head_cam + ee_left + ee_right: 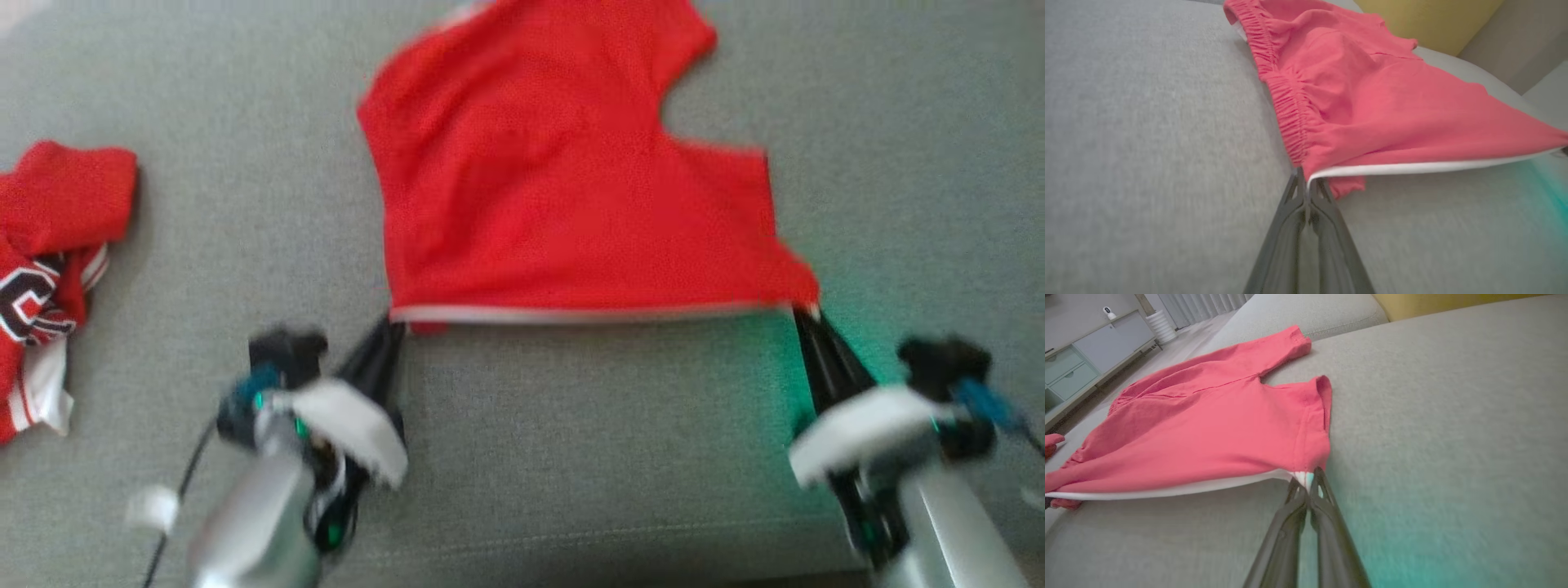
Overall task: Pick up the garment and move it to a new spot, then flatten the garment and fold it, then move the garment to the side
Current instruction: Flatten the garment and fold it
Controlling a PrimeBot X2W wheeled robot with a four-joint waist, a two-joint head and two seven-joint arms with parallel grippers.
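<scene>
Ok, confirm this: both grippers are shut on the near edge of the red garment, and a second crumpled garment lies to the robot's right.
Wrong side: the head view shows the crumpled garment to the robot's left. The left gripper and right gripper are indeed shut on the near edge of the red garment.

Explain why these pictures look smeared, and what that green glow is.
Head view: all soft, likely from motion; a green tint lies on the cushion beside the right gripper. Left wrist view: the red garment is fairly sharp, the cushion streaked, a teal glow at the right edge. Right wrist view: teal glow beside the fingers.
</scene>
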